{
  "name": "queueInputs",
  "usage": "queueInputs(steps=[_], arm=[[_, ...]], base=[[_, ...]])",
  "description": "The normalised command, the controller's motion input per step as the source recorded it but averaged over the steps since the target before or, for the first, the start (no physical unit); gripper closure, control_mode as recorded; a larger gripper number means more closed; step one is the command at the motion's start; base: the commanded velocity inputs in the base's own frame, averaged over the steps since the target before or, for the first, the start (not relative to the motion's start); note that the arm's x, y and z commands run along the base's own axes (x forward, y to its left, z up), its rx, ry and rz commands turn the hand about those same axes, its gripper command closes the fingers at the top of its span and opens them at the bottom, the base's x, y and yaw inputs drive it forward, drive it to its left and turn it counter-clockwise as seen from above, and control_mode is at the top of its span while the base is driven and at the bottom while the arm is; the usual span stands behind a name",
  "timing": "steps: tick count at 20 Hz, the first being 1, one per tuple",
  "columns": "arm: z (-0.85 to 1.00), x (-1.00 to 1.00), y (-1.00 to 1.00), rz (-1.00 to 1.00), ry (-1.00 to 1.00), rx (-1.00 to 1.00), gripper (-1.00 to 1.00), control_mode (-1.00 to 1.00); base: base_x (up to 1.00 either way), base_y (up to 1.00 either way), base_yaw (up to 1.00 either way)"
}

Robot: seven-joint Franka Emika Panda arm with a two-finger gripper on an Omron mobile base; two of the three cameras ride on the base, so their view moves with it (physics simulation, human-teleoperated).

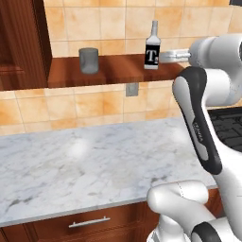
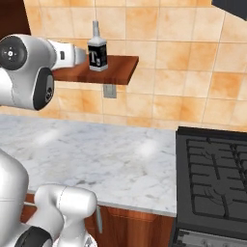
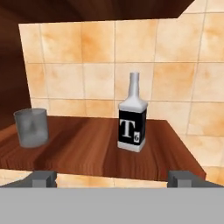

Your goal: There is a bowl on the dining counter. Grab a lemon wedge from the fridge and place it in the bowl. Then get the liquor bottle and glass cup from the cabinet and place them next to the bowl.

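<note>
Facing the upright liquor bottle [image 3: 132, 120] on its shelf [image 3: 87, 148], your wide-open, empty pincer [image 3: 113, 177] probably sits just short, bottle dead ahead.

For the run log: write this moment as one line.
phase: approaching shelf | gripper: open, empty | target: liquor bottle upright on wooden shelf | glass cup: on shelf, apart from bottle
</note>
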Motion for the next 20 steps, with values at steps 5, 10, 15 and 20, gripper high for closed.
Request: queueInputs(steps=[5, 10, 15, 20], arm=[[0.28, 0.52, -0.01, -0.06, -0.08, -0.01, -1.0, -1.0], [0.33, 0.49, -0.02, -0.2, -0.02, -0.03, -1.0, -1.0], [0.24, 0.59, -0.01, -0.19, 0.0, 0.0, -1.0, -1.0], [0.04, 0.59, 0.0, -0.11, 0.03, 0.0, -1.0, -1.0]], base=[[0.0, 0.0, 0.0], [0.0, 0.0, 0.0], [0.0, 0.0, 0.0], [0.0, 0.0, 0.0]])
